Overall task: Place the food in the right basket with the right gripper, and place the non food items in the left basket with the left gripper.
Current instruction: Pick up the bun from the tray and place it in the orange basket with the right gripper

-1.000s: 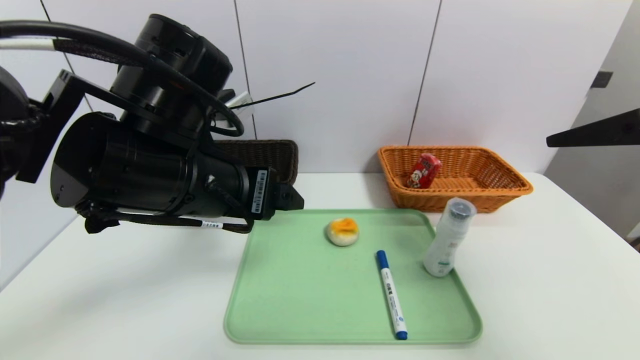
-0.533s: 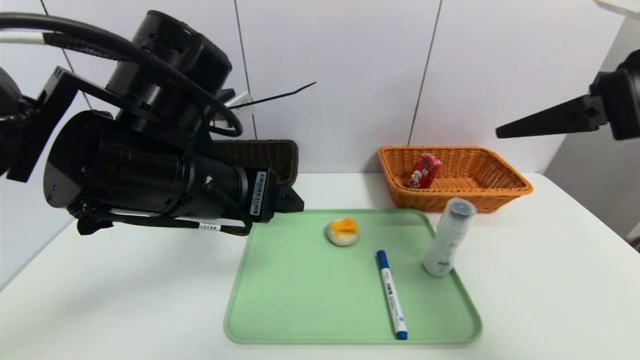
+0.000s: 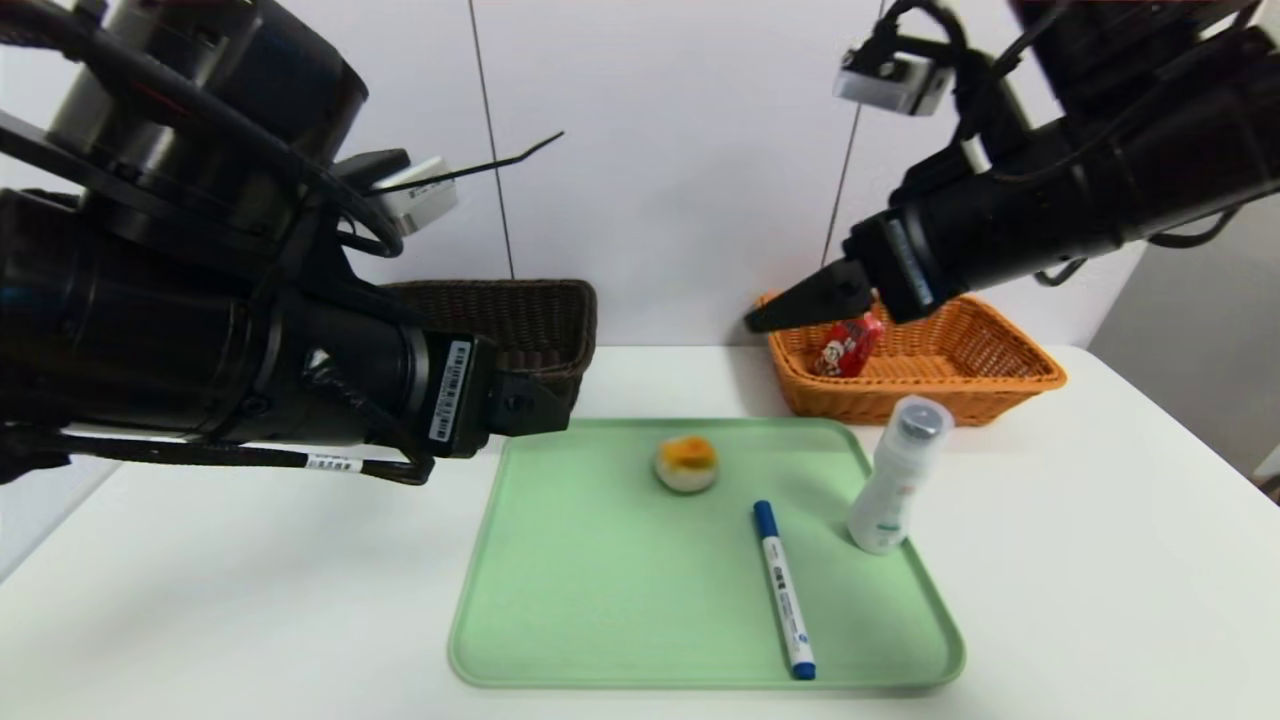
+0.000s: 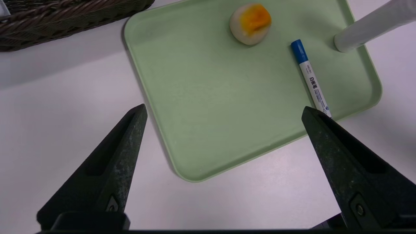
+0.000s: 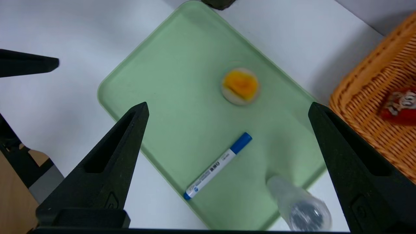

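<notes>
On the green tray [image 3: 600,600] lie a pale bun with an orange top [image 3: 686,464], a white marker with a blue cap [image 3: 783,590] and an upright white bottle [image 3: 895,490]. A red drink carton [image 3: 848,341] lies in the orange right basket [image 3: 990,370]. The dark left basket [image 3: 540,315] stands behind my left arm. Open and empty, my left gripper [image 4: 222,109] hovers over the tray's near-left corner [image 4: 188,172]. My right gripper [image 5: 229,104] also stands open and empty, high above the tray, with the bun [image 5: 240,85], marker [image 5: 216,166] and bottle [image 5: 297,204] below it.
The white table [image 3: 1100,600] ends at a white panelled wall behind the baskets. Both bulky arms hang over the table, the left one covering part of the dark basket. One left finger [image 5: 29,65] shows in the right wrist view.
My right arm has swung in from the right edge to above the orange basket's left end. My left arm has drawn back to the left and a little up.
</notes>
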You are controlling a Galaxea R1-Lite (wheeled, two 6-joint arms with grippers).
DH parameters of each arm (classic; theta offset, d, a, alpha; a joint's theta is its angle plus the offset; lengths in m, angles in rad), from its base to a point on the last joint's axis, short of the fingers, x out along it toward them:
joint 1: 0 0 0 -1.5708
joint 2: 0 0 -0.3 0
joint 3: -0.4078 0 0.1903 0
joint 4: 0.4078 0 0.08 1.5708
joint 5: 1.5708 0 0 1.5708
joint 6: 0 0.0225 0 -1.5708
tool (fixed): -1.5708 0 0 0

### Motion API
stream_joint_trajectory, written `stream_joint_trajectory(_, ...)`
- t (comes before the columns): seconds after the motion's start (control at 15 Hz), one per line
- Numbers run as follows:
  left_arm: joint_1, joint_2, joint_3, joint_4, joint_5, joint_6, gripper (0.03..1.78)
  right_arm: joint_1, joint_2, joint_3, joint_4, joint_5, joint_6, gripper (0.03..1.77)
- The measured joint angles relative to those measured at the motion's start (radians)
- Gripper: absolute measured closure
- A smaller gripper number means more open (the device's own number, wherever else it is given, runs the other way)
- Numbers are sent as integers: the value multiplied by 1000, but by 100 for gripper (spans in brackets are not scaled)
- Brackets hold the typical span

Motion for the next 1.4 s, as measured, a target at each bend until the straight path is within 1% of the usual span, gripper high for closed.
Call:
stream_joint_trajectory(0.13, 0, -18, 1, 14, 1, 1, 12, 46, 61, -6, -4, -27, 0, 10)
stream_joint_trajectory(0.27, 0, -33, 1, 15, 3, 1, 12, 80, 119, -8, -5, -39, 0, 10)
stream_joint_trajectory(0.4, 0, -43, 1, 16, 2, 1, 12, 101, 173, -8, -6, -73, -15, 10)
stream_joint_trajectory(0.53, 0, -49, 3, 16, 1, 0, 12, 119, 215, -8, -7, -120, -41, 10)
stream_joint_trajectory(0.73, 0, -55, 6, 16, 1, -1, 12, 129, 257, -9, -6, -138, -64, 10)
stream_joint_trajectory(0.87, 0, -57, 9, 15, 0, -2, 12, 131, 287, -9, -6, -175, -73, 10)
stream_joint_trajectory(0.93, 0, -57, 9, 15, 0, -3, 12, 134, 302, -8, -7, -185, -73, 10)
stream_joint_trajectory(1.27, 0, -62, 12, 14, 0, -6, 12, 134, 368, -9, -66, -192, -70, 10)
stream_joint_trajectory(1.4, 0, -63, 14, 14, 0, -6, 12, 132, 387, -9, -72, -207, -69, 10)
